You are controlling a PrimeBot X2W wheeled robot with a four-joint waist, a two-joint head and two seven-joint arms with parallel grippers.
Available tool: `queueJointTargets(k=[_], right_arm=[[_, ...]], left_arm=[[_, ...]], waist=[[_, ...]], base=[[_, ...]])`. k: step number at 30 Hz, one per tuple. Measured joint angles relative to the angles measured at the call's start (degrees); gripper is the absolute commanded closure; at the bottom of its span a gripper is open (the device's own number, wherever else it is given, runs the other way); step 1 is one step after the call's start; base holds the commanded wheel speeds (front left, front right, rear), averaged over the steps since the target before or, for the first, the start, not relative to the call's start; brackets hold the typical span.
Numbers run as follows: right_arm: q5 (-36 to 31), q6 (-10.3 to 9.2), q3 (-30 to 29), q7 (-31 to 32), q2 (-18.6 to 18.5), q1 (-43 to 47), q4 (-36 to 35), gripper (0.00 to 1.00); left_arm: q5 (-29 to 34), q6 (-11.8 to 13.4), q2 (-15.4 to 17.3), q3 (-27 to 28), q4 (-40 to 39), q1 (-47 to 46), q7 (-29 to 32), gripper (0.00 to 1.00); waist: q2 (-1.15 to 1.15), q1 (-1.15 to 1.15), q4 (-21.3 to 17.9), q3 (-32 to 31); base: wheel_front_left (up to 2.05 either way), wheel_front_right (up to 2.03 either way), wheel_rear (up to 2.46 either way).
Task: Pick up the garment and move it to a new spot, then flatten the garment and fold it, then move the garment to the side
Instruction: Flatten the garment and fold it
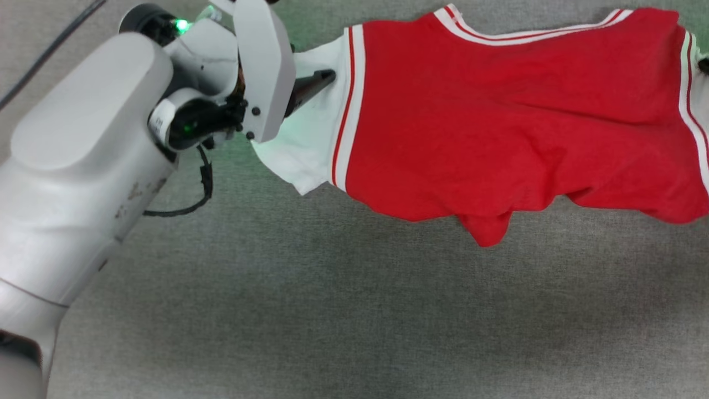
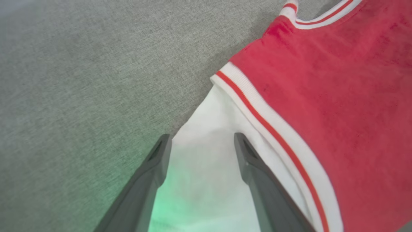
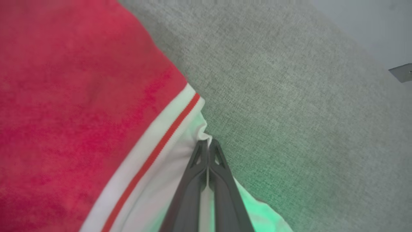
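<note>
Your left forearm (image 1: 77, 166) rises from the lower left of the head view and bends at the wrist, so the left pincer (image 2: 202, 137) points across toward the shirt (image 1: 498, 122). Its fingers stand wide apart over the white sleeve (image 1: 299, 155) at the shirt's left end. You cannot tell whether they press on the cloth or hang just above it. The right pincer (image 3: 208, 143) is squeezed together on the puckered edge of the other white sleeve (image 3: 161, 190). The shirt lies spread and wrinkled across the far part of the grey surface (image 1: 332, 310). In the head view the pale wrist housing (image 1: 266, 72) hides most of the left pincer, and the picture's edge cuts off the shirt's right end.
</note>
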Motion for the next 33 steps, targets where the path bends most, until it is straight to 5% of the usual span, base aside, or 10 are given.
queueJointTargets(k=[9, 11, 12, 13, 23, 33], right_arm=[[-1.18, -0.03, -0.03, -0.07, 1.15, -1.13, -0.82, 1.00], [-1.18, -0.04, -0.02, -0.07, 1.26, -1.10, -0.82, 1.00], [-1.18, -0.07, 0.00, -0.04, 1.33, -1.08, -0.85, 1.00], [-1.18, -0.10, 0.02, -0.04, 1.37, -1.05, -0.91, 1.00], [-0.18, -0.37, 0.44, -2.30, 1.41, -0.88, -1.09, 1.00], [7.22, -0.03, 0.96, -12.99, 0.02, -1.23, -3.48, 1.00]], left_arm=[[-5.80, 0.01, 0.22, -7.45, 3.00, -4.09, -0.07, 0.02], [-6.88, 0.02, 0.34, -8.83, 3.01, -4.55, -0.11, 0.54], [-7.24, 0.02, 0.44, -9.65, 2.99, -4.81, -0.27, 0.91], [-7.71, 0.01, 0.54, -10.29, 3.00, -4.94, -0.53, 1.00], [-11.00, 0.01, 1.12, -14.80, 3.38, -5.77, -6.44, 1.00], [-15.56, 0.01, 1.88, -11.89, 3.41, -4.83, -25.02, 1.00]], waist=[[0.00, 0.00, -1.20, 1.34], [0.00, 0.00, -1.18, 1.24], [0.00, 0.00, -1.16, 1.16], [0.00, 0.00, -1.13, 1.10], [0.00, 0.00, -1.12, 0.51], [0.00, 0.00, -1.46, -2.11]], base=[[0.00, 0.00, 0.00], [0.00, 0.00, 0.00], [0.00, 0.00, 0.00], [0.00, 0.00, 0.00], [0.00, 0.00, 0.00], [0.00, 0.00, 0.00]])
